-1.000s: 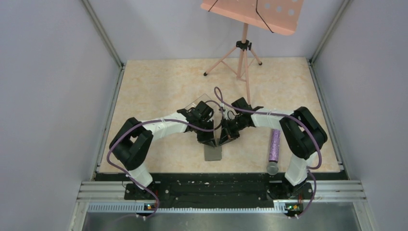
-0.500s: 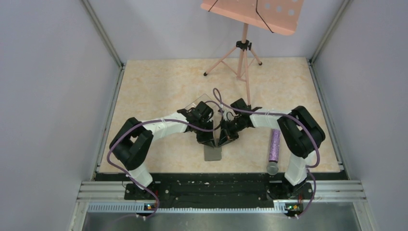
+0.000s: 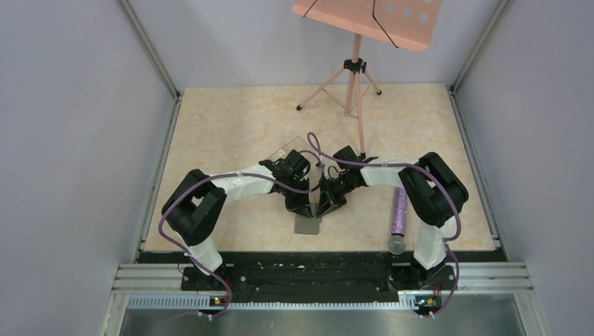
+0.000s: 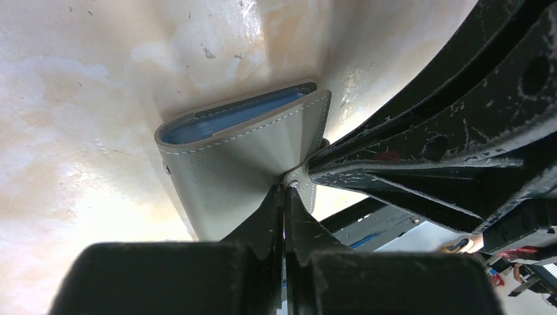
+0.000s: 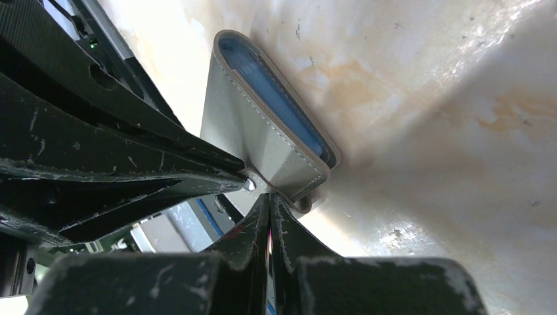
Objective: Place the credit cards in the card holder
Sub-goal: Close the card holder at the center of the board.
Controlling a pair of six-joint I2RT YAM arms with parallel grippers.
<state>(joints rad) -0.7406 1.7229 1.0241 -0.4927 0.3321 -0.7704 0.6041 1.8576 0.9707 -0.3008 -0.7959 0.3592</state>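
Beige marbled tabletop (image 3: 231, 126), glossy and a bit scuffed. Both pincers meet on the card holder (image 4: 230, 170), a soft grey leathery fold with white stitching and creases fanning out from the pinch. The left pincer (image 4: 284, 190) is clenched on its flap right at the tips. The right pincer (image 5: 269, 197) nips the same corner, beside a small metal snap (image 5: 249, 184). Bluish clear plastic sleeves sit tucked inside, just past the tips.

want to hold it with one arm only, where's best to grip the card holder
Pinch the thin grey flap by the snap stud, coming from the side opposite the rounded fold. The card holder is thin there; the fold end bulges with bluish plastic sleeves. The left end effector and right end effector both pinch that corner.
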